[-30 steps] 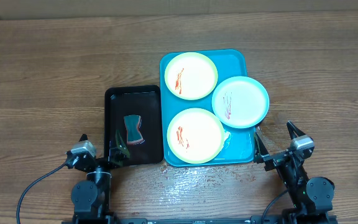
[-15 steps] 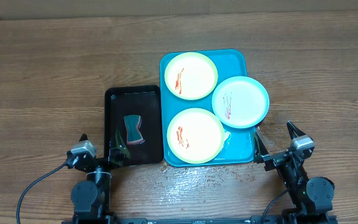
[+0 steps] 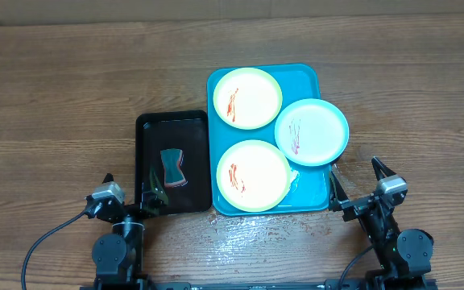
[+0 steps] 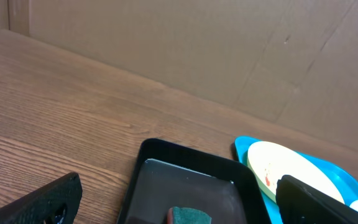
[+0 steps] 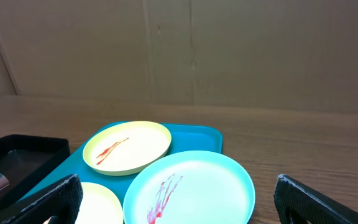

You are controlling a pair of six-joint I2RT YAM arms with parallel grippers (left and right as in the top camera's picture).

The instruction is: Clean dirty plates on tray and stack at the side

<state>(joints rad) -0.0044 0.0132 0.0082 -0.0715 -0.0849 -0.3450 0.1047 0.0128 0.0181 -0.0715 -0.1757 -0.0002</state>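
The turquoise tray (image 3: 306, 78) holds two pale yellow-green plates (image 3: 248, 97) (image 3: 254, 175), each smeared red. A light blue plate (image 3: 312, 131) with a red smear hangs over the tray's right rim. My left gripper (image 3: 127, 189) rests open at the near left, by the black tray's front. My right gripper (image 3: 358, 179) stands open at the near right, just off the turquoise tray's corner. In the right wrist view the blue plate (image 5: 191, 190) lies ahead between my open fingers (image 5: 325, 202), with the far yellow-green plate (image 5: 128, 147) behind it. Nothing is held.
A black tray (image 3: 153, 129) left of the turquoise one holds a sponge (image 3: 172, 167), also seen as the black tray (image 4: 191, 165) with the sponge (image 4: 190, 216) in the left wrist view. Light glistens on the wood (image 3: 240, 227) in front of the trays.
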